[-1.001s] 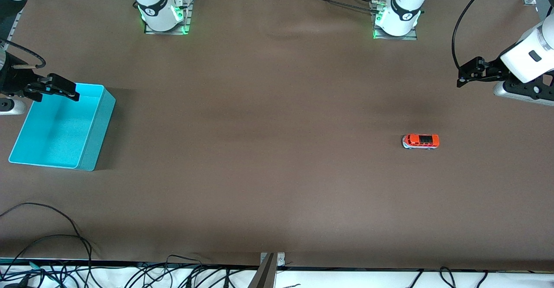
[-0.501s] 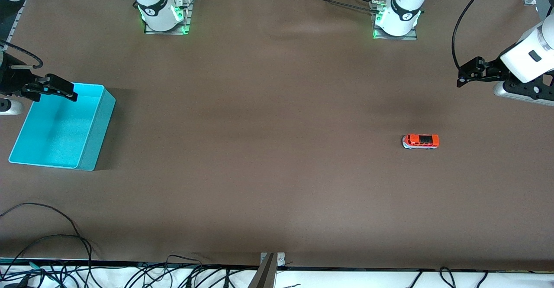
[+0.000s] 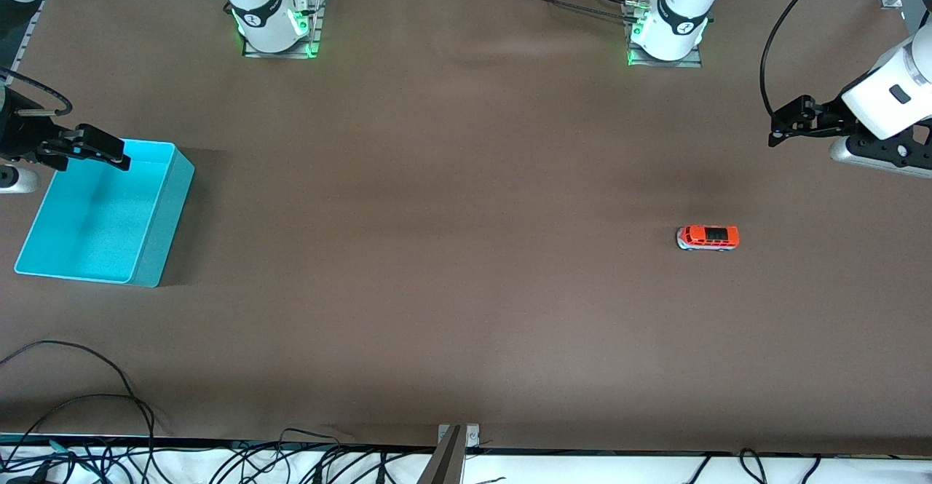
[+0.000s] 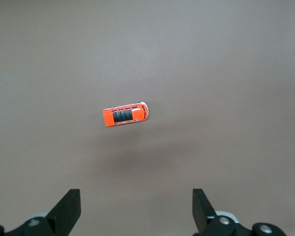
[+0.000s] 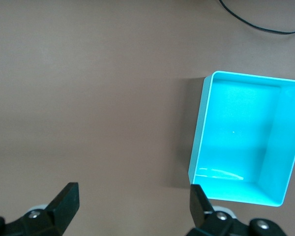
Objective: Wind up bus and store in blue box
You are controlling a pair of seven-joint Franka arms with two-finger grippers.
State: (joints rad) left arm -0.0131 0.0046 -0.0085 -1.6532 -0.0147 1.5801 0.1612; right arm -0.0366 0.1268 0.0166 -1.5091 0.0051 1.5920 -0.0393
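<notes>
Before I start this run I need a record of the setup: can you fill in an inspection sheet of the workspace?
Surface: brown table, slightly wrinkled near the robots' bases.
Job's things: bus on its wheels toward the left arm's end; blue box empty, toward the right arm's end.
Clutter: nothing seen on the table.
Grippers: left gripper open, in the air over bare table, holding nothing; right gripper open, over the blue box's rim, holding nothing.
Cables: loose black cables at the table edge nearest the front camera; one cable looping to the left arm.
Surroundings: metal framing along the robots' side.
</notes>
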